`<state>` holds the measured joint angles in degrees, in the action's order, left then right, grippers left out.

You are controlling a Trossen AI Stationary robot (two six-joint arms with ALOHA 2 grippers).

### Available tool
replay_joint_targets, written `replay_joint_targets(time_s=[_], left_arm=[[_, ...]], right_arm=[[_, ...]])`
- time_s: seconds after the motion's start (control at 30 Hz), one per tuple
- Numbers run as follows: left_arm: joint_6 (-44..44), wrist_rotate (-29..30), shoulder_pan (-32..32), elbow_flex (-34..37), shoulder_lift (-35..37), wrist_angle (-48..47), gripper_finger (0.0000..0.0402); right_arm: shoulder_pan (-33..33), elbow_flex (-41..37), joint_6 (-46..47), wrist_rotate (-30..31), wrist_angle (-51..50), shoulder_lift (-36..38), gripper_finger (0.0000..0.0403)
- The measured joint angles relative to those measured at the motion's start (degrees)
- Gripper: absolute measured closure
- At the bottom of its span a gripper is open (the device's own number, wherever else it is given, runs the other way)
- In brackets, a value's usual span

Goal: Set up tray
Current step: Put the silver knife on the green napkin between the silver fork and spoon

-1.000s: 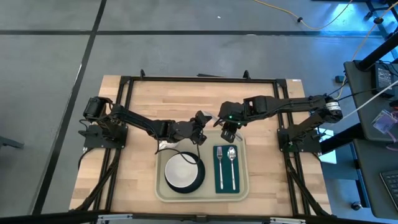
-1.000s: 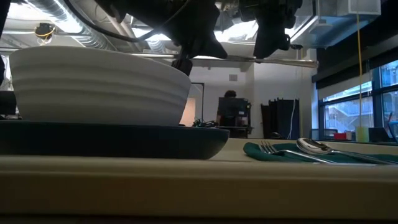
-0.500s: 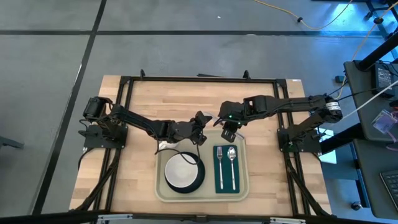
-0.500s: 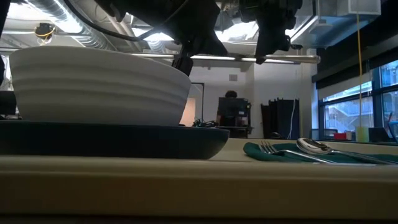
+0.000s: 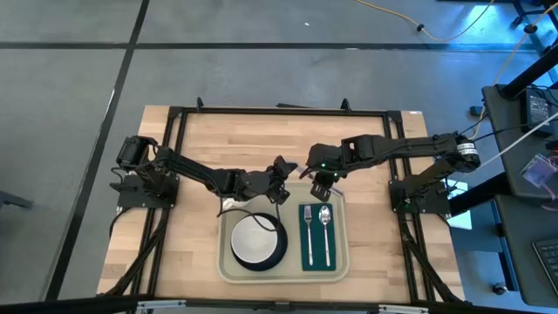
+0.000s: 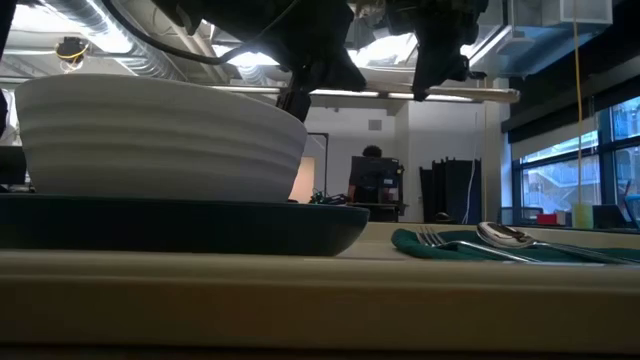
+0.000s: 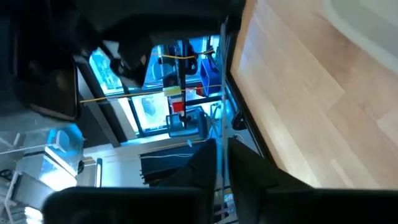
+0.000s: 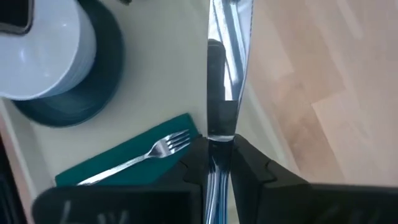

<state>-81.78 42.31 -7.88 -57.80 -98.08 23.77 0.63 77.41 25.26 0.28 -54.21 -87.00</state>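
Holding knife [image 8: 227, 56] in right gripper [image 5: 319, 188], fingers clamped on it, I'm hovering over far edge of tray [image 5: 225, 270]. Tray is sitting at table's [image 5: 192, 157] near edge, carrying plate [image 5: 281, 242], bowl [image 5: 253, 240], napkin [image 5: 315, 260], fork [image 5: 308, 228], spoon [image 5: 325, 222]. Left gripper [image 5: 281, 185] is waiting near middle of tray's far edge, fingers pinched together.

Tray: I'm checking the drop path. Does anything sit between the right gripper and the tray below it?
Nothing visible does. The right gripper, clamped on a metal utensil, hangs over the far edge of the tray. The strip beneath it, between the plate and the napkin, is bare.
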Motion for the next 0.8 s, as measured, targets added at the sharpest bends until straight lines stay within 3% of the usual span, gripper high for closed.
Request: replay_joint_targets(time_s=[0.27,0.5,0.8], left_arm=[[3.68,2.40,0.02,0.02,0.83,-1.44,0.0301],[22.93,-2.45,1.72,2.19,10.76,-10.60,0.0288],[52.80,-1.52,8.08,9.23,29.33,-21.70,0.0307]], right_arm=[[-0.03,0.00,4.25,1.97,-1.54,0.00,0.0360],[0.11,0.00,13.43,7.70,-4.09,0.00,0.0360],[7.55,0.00,33.24,11.02,-4.18,-1.46,0.0361]])
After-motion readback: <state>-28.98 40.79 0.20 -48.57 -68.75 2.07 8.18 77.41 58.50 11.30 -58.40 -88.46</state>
